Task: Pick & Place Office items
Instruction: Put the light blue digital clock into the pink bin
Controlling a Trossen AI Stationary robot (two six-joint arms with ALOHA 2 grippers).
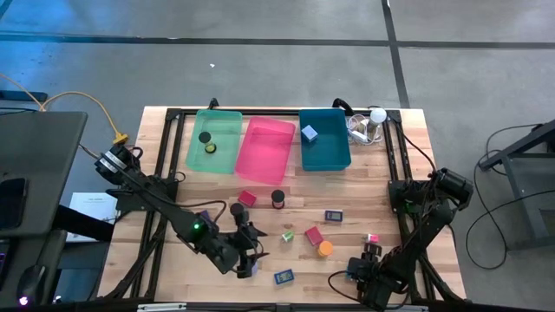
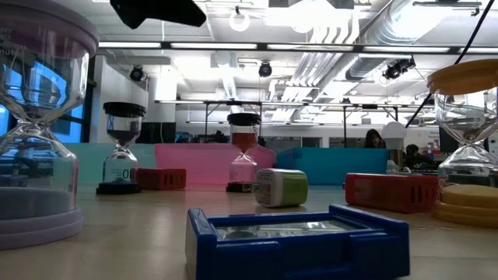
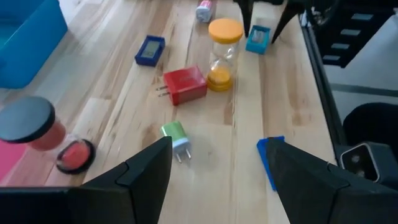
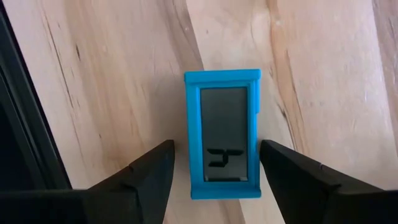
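Small office items lie scattered on the wooden table: a red block (image 1: 248,198), a black-topped sand timer (image 1: 277,199), a dark blue block (image 1: 334,215), a green plug (image 1: 287,234), a red block (image 1: 313,235) and an orange sand timer (image 1: 324,249). My right gripper (image 4: 214,165) is open near the table's near right corner, pointing down. Its fingers stand either side of a light-blue framed display (image 4: 222,134) that lies flat. My left gripper (image 3: 217,162) is open above the table, to the left of the green plug (image 3: 175,134) and a blue piece (image 3: 268,155).
Green bin (image 1: 214,121), pink bin (image 1: 266,152) and teal bin (image 1: 324,152) stand in a row at the far edge; the green one holds dark discs, the teal one a blue block. A white ball-topped gadget (image 1: 375,117) stands at the far right. A blue framed piece (image 1: 284,277) lies near the near edge.
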